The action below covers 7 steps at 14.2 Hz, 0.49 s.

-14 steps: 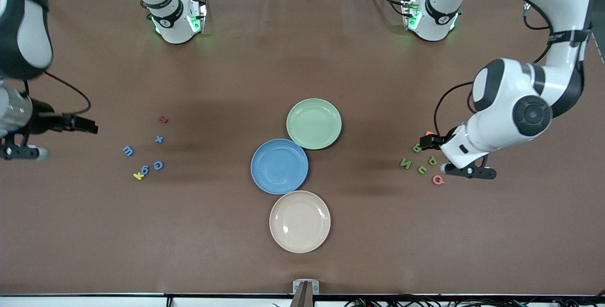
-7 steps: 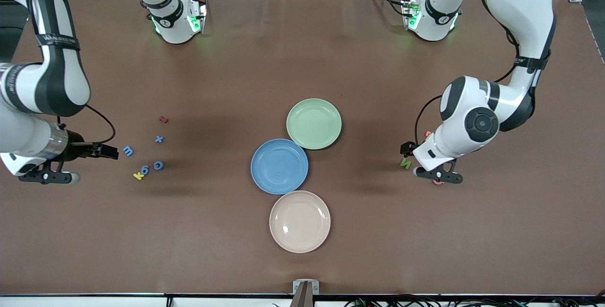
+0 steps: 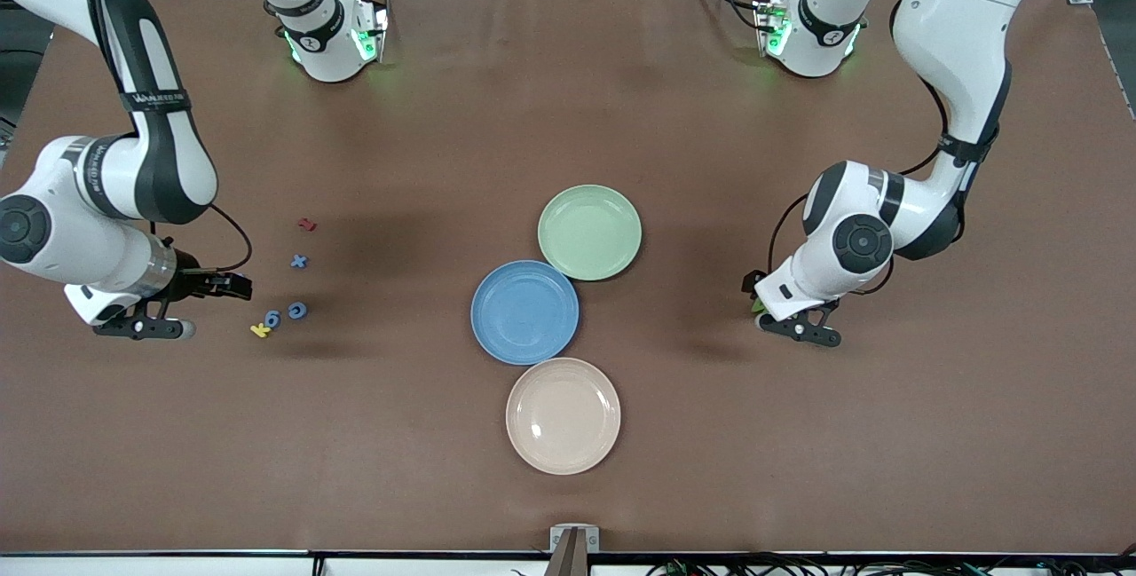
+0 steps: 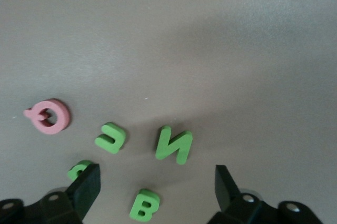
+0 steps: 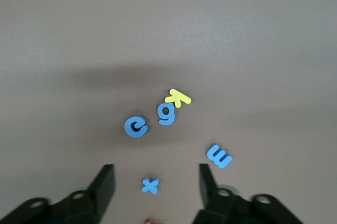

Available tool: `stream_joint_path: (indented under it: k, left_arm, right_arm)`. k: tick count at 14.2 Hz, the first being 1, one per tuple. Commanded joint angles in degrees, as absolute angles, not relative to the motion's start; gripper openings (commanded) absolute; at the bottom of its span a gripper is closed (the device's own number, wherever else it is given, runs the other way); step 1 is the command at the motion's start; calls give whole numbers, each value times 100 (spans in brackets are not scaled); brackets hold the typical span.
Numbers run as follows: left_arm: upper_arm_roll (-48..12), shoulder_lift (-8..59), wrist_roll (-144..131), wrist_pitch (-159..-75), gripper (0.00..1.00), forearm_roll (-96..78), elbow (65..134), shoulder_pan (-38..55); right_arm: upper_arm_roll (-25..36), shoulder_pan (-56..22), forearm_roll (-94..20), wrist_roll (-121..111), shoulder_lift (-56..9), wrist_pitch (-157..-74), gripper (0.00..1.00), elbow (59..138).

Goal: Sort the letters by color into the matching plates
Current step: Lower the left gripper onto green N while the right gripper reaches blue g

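The blue plate (image 3: pixel 524 311) and the pale green plate (image 3: pixel 589 232) touch at mid table, both empty. Blue letters x (image 3: pixel 299 262), c (image 3: pixel 297 311) and g (image 3: pixel 272 319) lie toward the right arm's end. My right gripper (image 3: pixel 232 286) hangs open over them; the right wrist view shows the x (image 5: pixel 150 184) between its fingers, with the c (image 5: pixel 136 126), g (image 5: pixel 166 113) and m (image 5: pixel 218 155) around. My left gripper (image 3: pixel 754 288) is open over the green letters: B (image 4: pixel 144 205) lies between its fingers, with N (image 4: pixel 174 144), J (image 4: pixel 111 138) and a half-hidden one (image 4: pixel 79 170) beside it.
A beige plate (image 3: pixel 563 415) lies nearer the front camera than the blue plate. A yellow k (image 3: pixel 259 329) touches the blue g. A red letter (image 3: pixel 307 224) lies farther back than the x. A pink Q (image 4: pixel 48 116) lies beside the green letters.
Both arms have swung in toward the table's middle. My right gripper now covers the blue m in the front view. My left arm now hides most green letters there.
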<state>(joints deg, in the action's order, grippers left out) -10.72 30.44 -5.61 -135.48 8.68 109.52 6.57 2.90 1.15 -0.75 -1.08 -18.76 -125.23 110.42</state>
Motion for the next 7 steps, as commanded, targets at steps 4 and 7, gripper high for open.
stream_joint_path:
  k: [4,7]
  left_arm:
    - [-1107,3199,-554,-14228,80,976,11241,703]
    - [-1107,3225,-554,-14326,72,976,11285,703]
  right_arm:
    - [290,105,-105,-53,-2214,-13402,65,11452]
    - [290,114,-105,-53,-2478,-13666,64,11452]
